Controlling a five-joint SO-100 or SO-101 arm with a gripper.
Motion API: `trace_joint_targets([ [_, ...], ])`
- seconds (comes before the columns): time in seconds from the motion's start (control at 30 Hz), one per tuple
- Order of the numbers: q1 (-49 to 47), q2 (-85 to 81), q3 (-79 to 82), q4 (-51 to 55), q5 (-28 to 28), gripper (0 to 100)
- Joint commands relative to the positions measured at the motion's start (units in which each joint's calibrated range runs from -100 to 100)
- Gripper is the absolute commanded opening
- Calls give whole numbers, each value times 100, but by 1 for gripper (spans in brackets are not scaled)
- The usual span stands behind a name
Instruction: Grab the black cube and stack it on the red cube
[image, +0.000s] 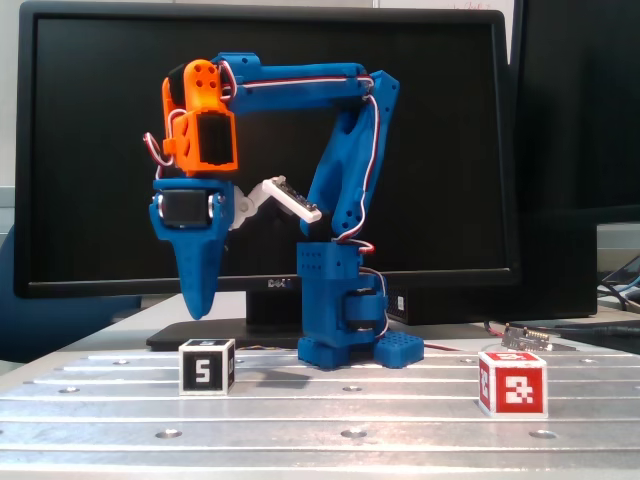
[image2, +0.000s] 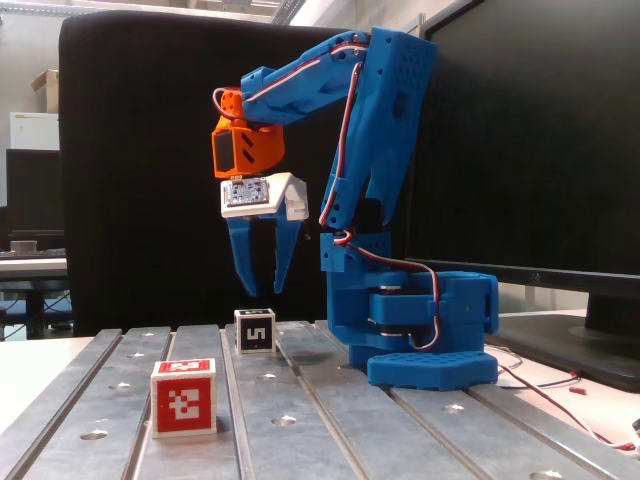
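The black cube (image: 206, 366) with a white "5" sits on the metal table at the left in a fixed view; in the other it stands mid-table (image2: 254, 330). The red cube (image: 513, 383) with a white marker pattern sits far right, and shows near the front left in the other fixed view (image2: 184, 397). My blue gripper (image: 200, 309) hangs pointing down, just above the black cube. In a fixed view (image2: 263, 290) its two fingers stand apart, open and empty, directly over the black cube.
The arm's blue base (image: 340, 320) stands on the slotted metal table (image: 340, 420) between the cubes. A black monitor (image: 270, 60) fills the back. Cables and a small board (image: 525, 338) lie behind the red cube.
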Motion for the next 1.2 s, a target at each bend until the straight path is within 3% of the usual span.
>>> trace_joint_targets([
  [0.0,5,-491,307,-8,15,18],
  [0.27,-47,-1059,949,-188,136,28],
  [1.17,-54,27,813,-812,130,28],
])
